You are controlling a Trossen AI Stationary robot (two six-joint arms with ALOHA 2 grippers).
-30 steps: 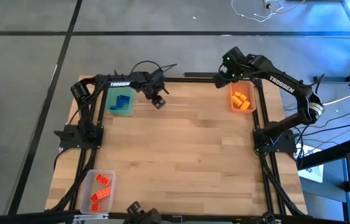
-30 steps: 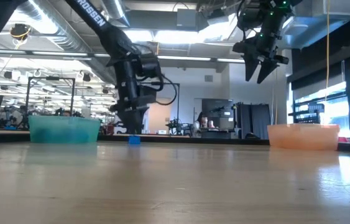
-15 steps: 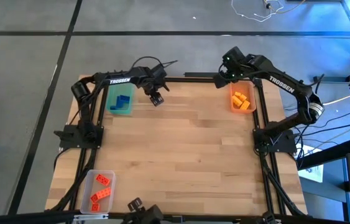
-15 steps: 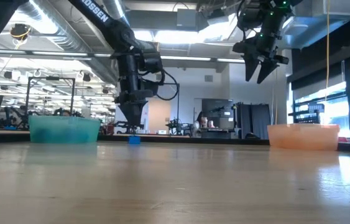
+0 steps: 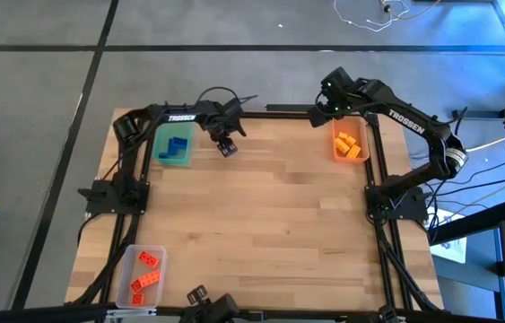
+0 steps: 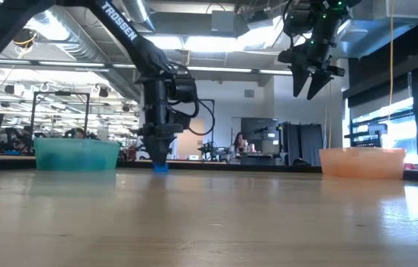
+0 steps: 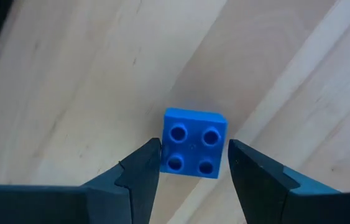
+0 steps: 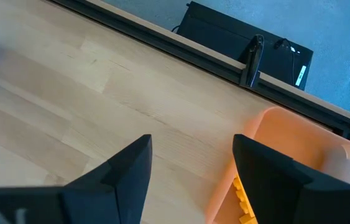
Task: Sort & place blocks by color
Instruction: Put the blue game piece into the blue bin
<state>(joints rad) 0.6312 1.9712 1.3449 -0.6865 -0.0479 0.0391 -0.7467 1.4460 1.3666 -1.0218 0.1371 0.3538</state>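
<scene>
Small blue four-stud plastic brick (image 7: pixel 194 143) on the wooden table (image 5: pixel 261 215), between the parted fingers of the left gripper (image 7: pixel 192 163), beside the green tray (image 5: pixel 174 146), right gripper (image 6: pixel 307 83) spread wide, raised near the orange tray (image 5: pixel 349 145)

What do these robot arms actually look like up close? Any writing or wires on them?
Both arms are dark, slim and jointed, with white TROSSEN lettering along a link. Black cables loop out near the wrists. The left gripper and right gripper each end in two flat, dark, wedge-shaped fingers. A small green light glows near the right arm's wrist.
</scene>
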